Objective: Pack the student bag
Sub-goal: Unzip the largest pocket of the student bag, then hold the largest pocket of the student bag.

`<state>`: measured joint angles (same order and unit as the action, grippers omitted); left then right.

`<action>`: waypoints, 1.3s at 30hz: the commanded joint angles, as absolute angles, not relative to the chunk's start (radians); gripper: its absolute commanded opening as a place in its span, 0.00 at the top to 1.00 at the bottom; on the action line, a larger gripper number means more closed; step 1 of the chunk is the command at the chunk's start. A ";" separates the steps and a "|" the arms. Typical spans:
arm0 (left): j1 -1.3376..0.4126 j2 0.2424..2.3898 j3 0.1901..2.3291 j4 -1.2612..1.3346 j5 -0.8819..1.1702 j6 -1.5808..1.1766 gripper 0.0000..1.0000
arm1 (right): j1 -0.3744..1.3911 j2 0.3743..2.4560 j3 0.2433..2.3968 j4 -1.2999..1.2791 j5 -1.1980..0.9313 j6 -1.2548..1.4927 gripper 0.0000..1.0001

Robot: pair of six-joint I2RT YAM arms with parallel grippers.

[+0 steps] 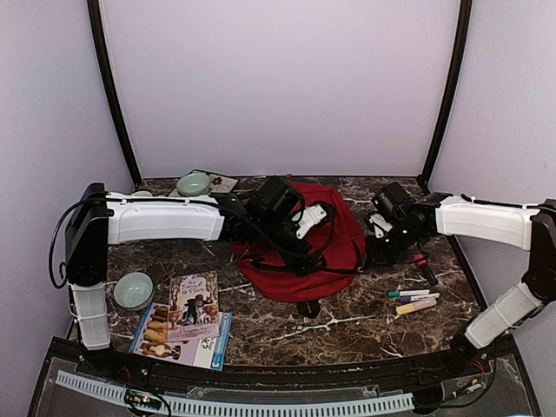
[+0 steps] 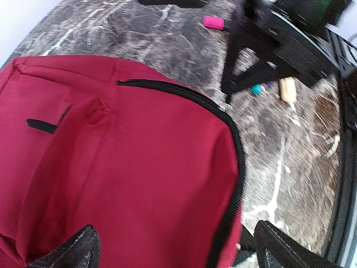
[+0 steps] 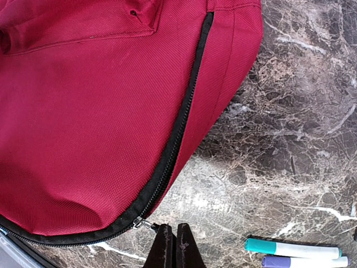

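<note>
The red student bag [image 1: 334, 230] lies flat in the middle of the table, its black zipper [image 3: 178, 125] curving along its edge. My left gripper [image 1: 302, 250] hovers over the bag's near half; in the left wrist view the left gripper [image 2: 178, 252] stands wide open with only red fabric [image 2: 128, 167] between its fingers. My right gripper [image 1: 375, 252] is at the bag's right edge. In the right wrist view the right gripper [image 3: 174, 237] is shut, and the metal zipper pull [image 3: 140, 223] runs straight into its fingertips.
Several markers [image 1: 413, 301] lie right of the bag, with a teal one [image 3: 290, 248] close to the right fingers. A pink item [image 1: 420, 259] sits by the right arm. Books [image 1: 187, 326] and a green bowl [image 1: 133, 289] are front left; another bowl [image 1: 193, 183] is at the back.
</note>
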<state>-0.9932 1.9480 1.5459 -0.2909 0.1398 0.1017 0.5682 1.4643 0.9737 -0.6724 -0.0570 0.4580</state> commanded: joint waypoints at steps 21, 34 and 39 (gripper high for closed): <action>-1.044 2.069 1.637 -0.148 0.302 0.251 0.18 | 0.563 1.428 0.987 -0.650 -0.088 0.508 1.00; -1.060 2.131 1.672 -0.176 0.247 0.269 0.60 | 0.562 1.440 1.044 -0.676 -0.083 0.502 1.00; -1.062 2.119 1.664 -0.188 0.225 0.277 0.89 | 0.560 1.467 1.097 -0.688 -0.071 0.486 1.00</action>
